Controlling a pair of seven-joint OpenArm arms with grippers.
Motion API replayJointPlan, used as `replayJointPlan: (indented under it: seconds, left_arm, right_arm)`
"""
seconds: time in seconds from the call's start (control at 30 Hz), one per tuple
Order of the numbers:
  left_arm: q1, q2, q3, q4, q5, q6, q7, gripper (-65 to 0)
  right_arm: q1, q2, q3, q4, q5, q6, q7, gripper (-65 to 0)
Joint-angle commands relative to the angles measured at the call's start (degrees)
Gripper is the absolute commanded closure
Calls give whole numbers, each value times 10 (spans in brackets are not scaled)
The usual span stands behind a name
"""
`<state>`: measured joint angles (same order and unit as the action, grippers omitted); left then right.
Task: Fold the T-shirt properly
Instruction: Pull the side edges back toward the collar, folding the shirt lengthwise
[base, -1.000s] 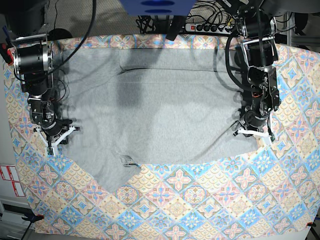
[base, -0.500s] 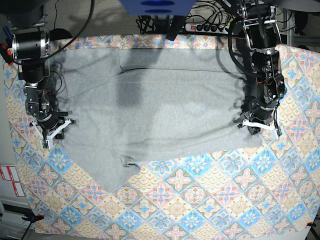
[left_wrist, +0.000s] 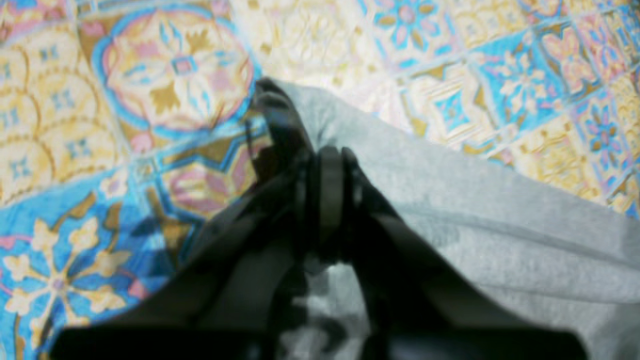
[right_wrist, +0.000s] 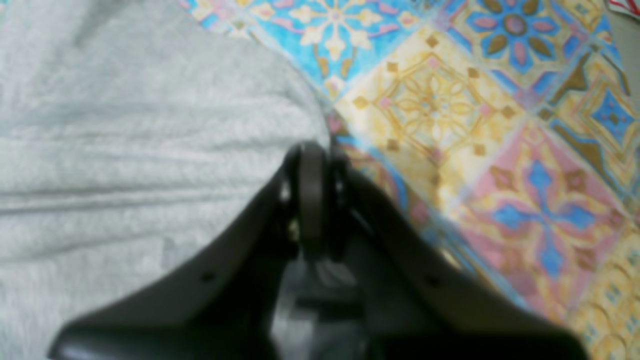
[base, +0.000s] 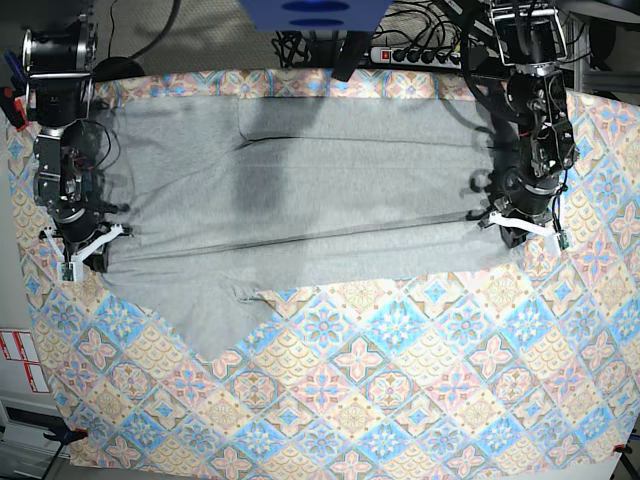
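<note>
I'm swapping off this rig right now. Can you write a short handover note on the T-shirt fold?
Left gripper: shut on the T-shirt's edge, on the base view's right.
Right gripper: shut on the opposite edge, on that view's left.
T-shirt: spread across the patterned tablecloth, pulled taut between the two grippers, with a long crease running side to side. One sleeve lies out toward the front.
Done: both edges gripped, cloth stretched.
Left: carry the fold over, tuck in the sleeve, finish folding, release.
</note>
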<state>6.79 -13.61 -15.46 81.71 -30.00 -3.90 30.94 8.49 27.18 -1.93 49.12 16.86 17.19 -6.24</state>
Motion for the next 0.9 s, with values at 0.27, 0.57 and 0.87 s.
replayJointPlan:
  seconds: [0.27,0.57,0.87]
  left_arm:
    - [42,-8,-2,80,0,-1,-14,0]
    - [86,-8,-42,113,-34,-3,-13,0]
    - [128,-9,-56,115,-75,-4,-12,0]
  right_arm:
    - [-84,16,62,128,8,-5,17,-4]
    - [-152,16,62,196,9,-5,17,-3]
    - [-196,15,84,221,9,-5,18,-3]
